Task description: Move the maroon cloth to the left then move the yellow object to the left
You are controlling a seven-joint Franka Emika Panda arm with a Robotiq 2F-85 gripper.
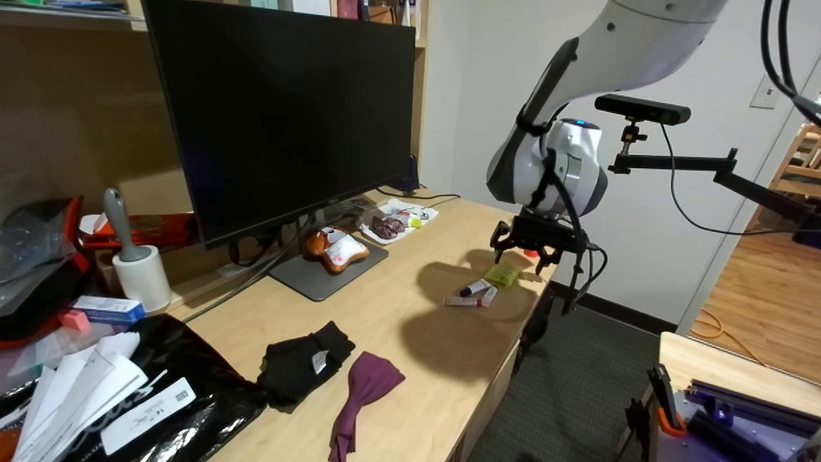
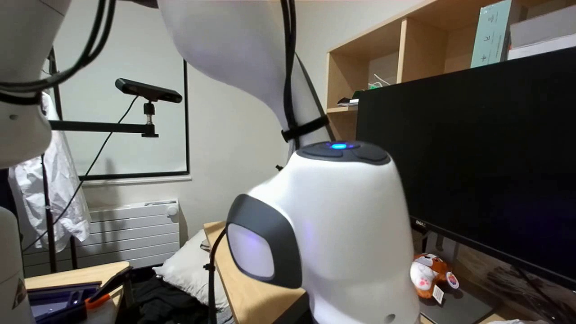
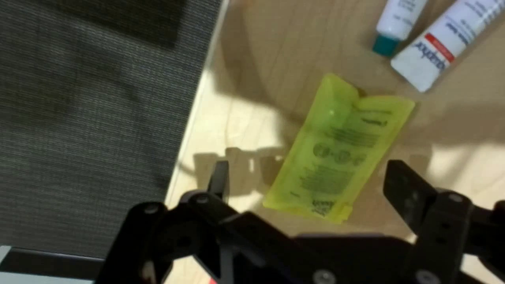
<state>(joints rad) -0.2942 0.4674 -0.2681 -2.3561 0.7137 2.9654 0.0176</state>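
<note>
While above yellow packet (image 3: 340, 154), jaws apart.

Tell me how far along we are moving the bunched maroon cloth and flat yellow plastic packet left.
Probably done: the bunched maroon cloth lies loose beside the black tagged cloth, though these frames can't confirm it was moved.
In progress: in the wrist view, the black claw hangs open above the flat yellow plastic packet, not yet gripping it.
Remaining: grip it and carry it left.
</note>
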